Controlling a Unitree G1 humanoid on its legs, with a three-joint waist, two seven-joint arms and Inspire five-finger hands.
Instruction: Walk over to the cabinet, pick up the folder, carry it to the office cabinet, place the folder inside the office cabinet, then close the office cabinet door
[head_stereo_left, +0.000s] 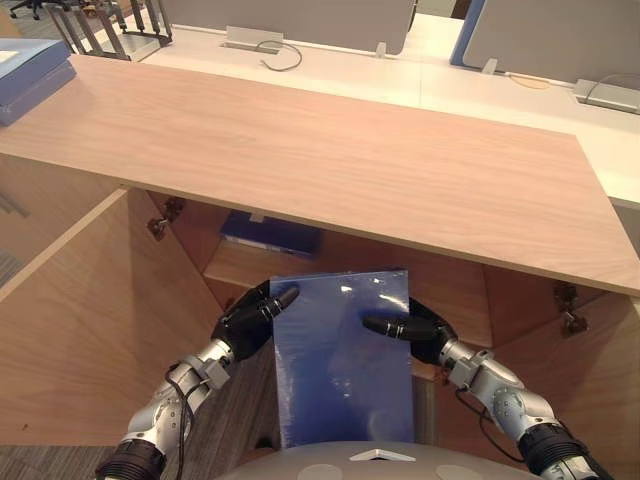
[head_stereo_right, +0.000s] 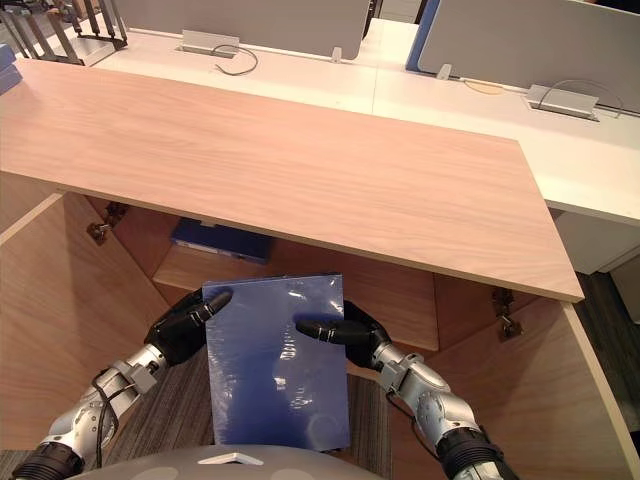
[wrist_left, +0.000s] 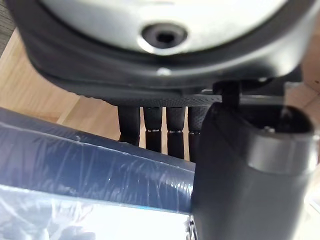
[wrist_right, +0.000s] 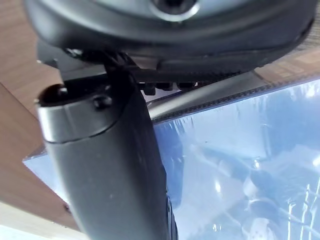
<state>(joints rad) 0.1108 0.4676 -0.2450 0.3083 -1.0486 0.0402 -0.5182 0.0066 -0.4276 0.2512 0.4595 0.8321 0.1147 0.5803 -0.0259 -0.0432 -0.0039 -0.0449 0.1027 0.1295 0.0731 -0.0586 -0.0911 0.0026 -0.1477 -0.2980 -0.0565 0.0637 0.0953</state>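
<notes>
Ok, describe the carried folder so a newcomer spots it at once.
Find the long wooden cabinet top. Just below its front edge, the glossy blue folder is pinched between the left hand and right hand. Unlike it, the other blue folder lies flat on the shelf inside, untouched.

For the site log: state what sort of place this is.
Probably an open-plan office: white desks with grey partition screens stand behind a low wooden cabinet with open doors, where the left robot hand and right robot hand hold a blue folder.
</notes>
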